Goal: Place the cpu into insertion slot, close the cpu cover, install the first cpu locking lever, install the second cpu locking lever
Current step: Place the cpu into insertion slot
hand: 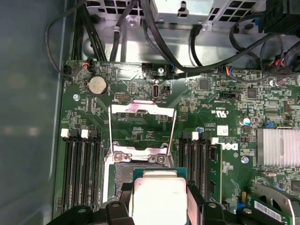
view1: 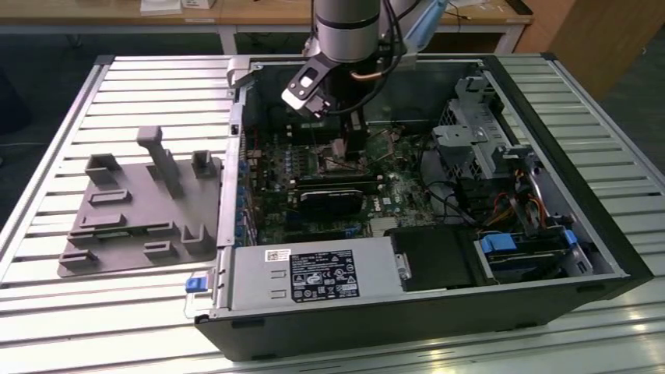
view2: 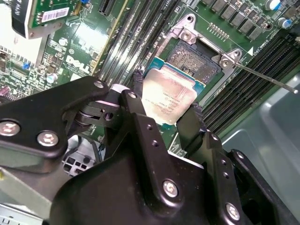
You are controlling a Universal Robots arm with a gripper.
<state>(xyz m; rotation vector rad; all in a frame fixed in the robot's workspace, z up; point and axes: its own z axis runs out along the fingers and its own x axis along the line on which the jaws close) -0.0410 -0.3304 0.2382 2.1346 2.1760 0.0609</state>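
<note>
My gripper [view2: 168, 95] is shut on the cpu [view2: 171, 98], its black fingers [view2: 137, 89] pressing two opposite edges of the silvery-beige chip. The chip hangs tilted just above the insertion slot [view2: 194, 58], overlapping its near part. In the first wrist view the cpu [hand: 159, 199] sits over the slot [hand: 121, 176], and the cpu cover [hand: 142, 112] stands flipped open beyond it. A thin metal locking lever [view2: 267, 79] sticks out beside the slot. In the exterior view the gripper [view1: 348, 128] reaches down into the open computer case over the motherboard [view1: 311, 179].
Long black memory slots [hand: 79, 168] flank the socket on both sides. A finned heatsink [hand: 277, 147], a coin battery [hand: 97, 85] and cable bundles [hand: 154, 28] lie around it. A grey fixture [view1: 135, 210] rests on the slatted table at the exterior view's left.
</note>
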